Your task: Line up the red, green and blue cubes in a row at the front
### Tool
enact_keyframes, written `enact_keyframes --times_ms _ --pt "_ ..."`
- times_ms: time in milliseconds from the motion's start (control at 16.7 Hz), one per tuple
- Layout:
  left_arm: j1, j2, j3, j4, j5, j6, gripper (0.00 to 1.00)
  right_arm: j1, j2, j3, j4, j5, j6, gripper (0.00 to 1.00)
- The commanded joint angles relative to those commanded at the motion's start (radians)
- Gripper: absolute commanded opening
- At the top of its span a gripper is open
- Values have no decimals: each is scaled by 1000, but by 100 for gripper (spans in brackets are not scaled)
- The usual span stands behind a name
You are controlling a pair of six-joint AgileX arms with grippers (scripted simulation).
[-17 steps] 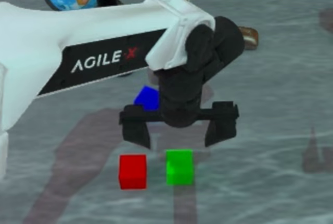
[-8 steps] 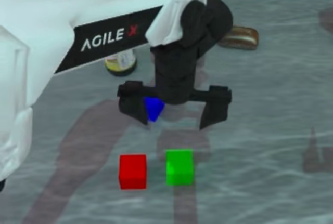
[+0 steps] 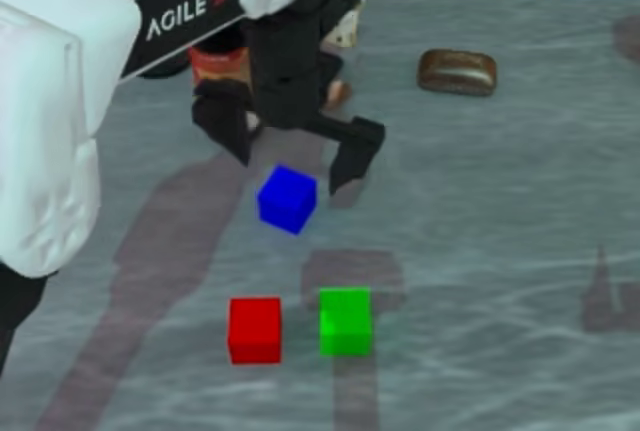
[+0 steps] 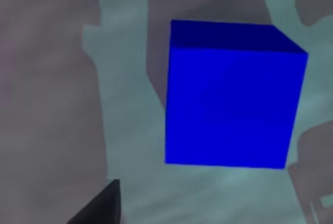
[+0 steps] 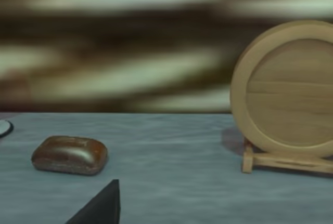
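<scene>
The blue cube (image 3: 288, 198) lies turned at an angle in the middle of the table, and it fills the left wrist view (image 4: 234, 96). My left gripper (image 3: 290, 151) hovers open just behind and above it, one finger (image 3: 232, 129) to its back left and the other to its back right, touching nothing. The red cube (image 3: 254, 329) and green cube (image 3: 345, 321) sit side by side near the front edge, a small gap between them. My right arm is out of the top view. One dark fingertip (image 5: 106, 206) of the right gripper (image 5: 156, 216) shows, with nothing held.
A brown loaf (image 3: 457, 71) lies at the back right, also in the right wrist view (image 5: 69, 155). A round wooden piece on a stand (image 5: 283, 91) is near it. A red-orange can (image 3: 215, 59) stands behind the left arm, partly hidden.
My left gripper has moved back and to the left, away from the green cube, and turned. The blue cube, half hidden before, now shows fully. The cubes have not moved.
</scene>
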Motion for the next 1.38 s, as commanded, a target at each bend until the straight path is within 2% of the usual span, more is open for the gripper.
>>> enact_keyframes --times_ms 180,540,960,1260,1380 --pt "35 30 55 -13 0 72 100 0 0 0 0 0 0 100" --pt "33 32 39 4 0 73 100 0 0 0 0 0 0 100" --pt "37 98 -151 267 0 77 100 0 0 0 0 0 0 100" --pt "38 107 -170 289 1 77 100 0 0 0 0 0 0 100" --pt "38 107 -170 289 1 77 85 0 0 0 0 0 0 100"
